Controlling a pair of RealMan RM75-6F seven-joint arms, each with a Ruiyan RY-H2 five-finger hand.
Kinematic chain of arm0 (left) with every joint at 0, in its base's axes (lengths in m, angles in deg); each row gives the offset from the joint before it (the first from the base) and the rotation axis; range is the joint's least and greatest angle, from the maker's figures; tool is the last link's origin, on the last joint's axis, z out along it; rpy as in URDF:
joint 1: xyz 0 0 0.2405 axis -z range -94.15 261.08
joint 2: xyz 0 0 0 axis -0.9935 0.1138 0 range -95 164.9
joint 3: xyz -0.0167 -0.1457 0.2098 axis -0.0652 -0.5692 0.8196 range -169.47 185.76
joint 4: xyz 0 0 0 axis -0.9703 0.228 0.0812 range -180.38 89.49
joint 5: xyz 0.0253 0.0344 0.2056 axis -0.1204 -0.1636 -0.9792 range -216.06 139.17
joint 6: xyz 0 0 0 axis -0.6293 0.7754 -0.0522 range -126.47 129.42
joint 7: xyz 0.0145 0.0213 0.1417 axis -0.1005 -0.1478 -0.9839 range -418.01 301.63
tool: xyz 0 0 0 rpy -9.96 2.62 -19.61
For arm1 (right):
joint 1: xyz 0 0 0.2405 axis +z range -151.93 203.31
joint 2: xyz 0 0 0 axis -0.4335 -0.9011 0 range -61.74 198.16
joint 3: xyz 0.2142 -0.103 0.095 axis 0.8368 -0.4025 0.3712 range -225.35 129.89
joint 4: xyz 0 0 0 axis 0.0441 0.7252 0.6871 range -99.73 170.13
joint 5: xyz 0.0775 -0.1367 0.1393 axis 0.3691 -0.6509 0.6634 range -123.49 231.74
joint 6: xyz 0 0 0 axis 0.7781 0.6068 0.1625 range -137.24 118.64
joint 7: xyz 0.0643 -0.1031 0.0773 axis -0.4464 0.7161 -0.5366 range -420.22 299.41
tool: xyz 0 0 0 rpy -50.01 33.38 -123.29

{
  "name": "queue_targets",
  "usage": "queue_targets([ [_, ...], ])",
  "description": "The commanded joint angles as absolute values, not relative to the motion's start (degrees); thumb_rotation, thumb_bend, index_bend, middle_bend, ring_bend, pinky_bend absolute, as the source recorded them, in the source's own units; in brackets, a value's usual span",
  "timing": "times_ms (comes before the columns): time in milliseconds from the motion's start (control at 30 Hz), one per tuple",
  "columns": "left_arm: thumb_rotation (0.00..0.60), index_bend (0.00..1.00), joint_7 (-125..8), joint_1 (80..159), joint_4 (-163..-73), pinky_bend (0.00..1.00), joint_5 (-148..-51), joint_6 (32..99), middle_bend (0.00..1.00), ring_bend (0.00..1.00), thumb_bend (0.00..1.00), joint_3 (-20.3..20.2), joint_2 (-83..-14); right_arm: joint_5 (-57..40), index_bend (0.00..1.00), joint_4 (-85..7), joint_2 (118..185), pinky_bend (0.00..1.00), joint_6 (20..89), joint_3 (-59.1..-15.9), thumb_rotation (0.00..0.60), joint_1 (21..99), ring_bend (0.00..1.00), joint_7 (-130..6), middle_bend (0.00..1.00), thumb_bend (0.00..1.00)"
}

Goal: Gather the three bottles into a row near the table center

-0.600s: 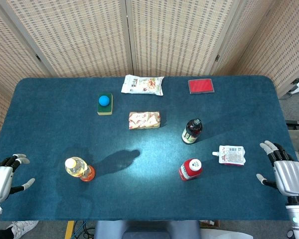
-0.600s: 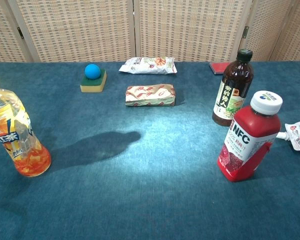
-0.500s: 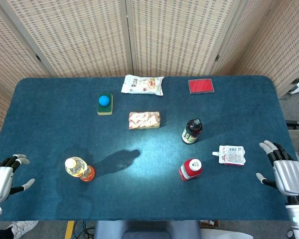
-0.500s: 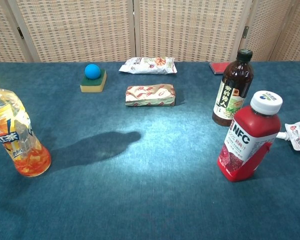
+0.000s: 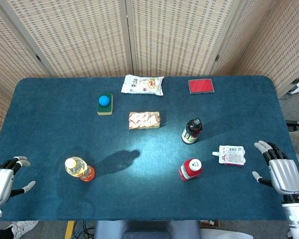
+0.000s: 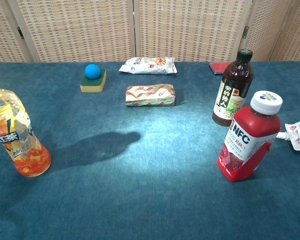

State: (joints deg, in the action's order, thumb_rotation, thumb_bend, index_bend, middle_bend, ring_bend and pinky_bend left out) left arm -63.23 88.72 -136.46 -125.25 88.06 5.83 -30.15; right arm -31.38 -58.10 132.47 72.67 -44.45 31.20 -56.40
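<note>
An orange tea bottle (image 5: 78, 169) (image 6: 15, 136) with a yellow cap stands upright at the front left. A red juice bottle (image 5: 190, 169) (image 6: 249, 137) with a white cap stands at the front right. Behind it stands a dark bottle (image 5: 192, 131) (image 6: 233, 88) with a black cap. My left hand (image 5: 2, 178) hovers at the table's near left corner, fingers spread, holding nothing. My right hand (image 5: 279, 170) hangs at the near right edge, fingers apart and empty. Neither hand shows in the chest view.
A blue ball on a green sponge (image 5: 105, 104) (image 6: 93, 77), a wrapped snack bar (image 5: 144, 120) (image 6: 150, 95), a white snack bag (image 5: 142, 84) (image 6: 148, 65) and a red card (image 5: 201, 86) lie toward the back. A white pouch (image 5: 231, 155) (image 6: 298, 135) lies right of the red bottle.
The left hand has hardly moved; the right one edged a little left. The bottles have not moved.
</note>
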Motion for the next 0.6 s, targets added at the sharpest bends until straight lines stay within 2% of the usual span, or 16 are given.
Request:
queue_targets([
  [33,0.600,0.41,-62.99,88.60,-136.57,0.54,-125.13,88.10,0.32,0.34,0.06,5.85,-30.02,-31.91,0.18,-57.59,132.88,0.36,73.04,-44.46,0.600,31.30,0.12,-56.87,0.17,0.21],
  [600,0.600,0.41,-62.81,88.79,-136.69,0.54,-124.21,86.86,0.32,0.34,0.06,5.83,-29.85,-37.57,0.18,-54.08,137.30,0.37,70.51,-45.90,0.600,34.97,0.13,-59.06,0.18,0.13],
])
